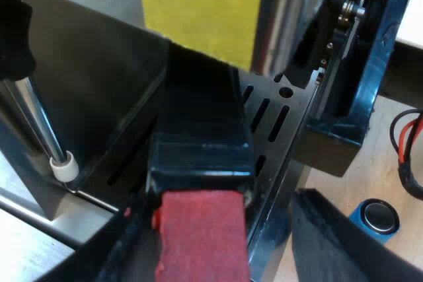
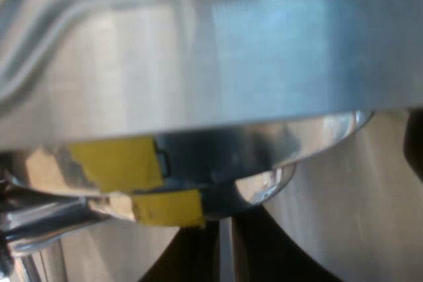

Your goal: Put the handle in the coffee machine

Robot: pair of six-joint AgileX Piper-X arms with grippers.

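There is one espresso machine [image 1: 284, 18], one holder handle [image 1: 201, 130] with a single red end [image 1: 201, 236], and one blue tamper [image 1: 380, 219] on the bench [image 1: 386, 176]. There is also one metal rod [image 1: 39, 123] with one white tip [image 1: 64, 168]. The left wrist view shows one yellow patch [image 1: 198, 4], the right wrist view two yellow patches [image 2: 119, 163].

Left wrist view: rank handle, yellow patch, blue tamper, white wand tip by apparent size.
1. handle, red end included: largest, but it is nearest the camera, so it looks bigger than it is.
2. yellow patch
3. blue tamper
4. white wand tip: smallest.
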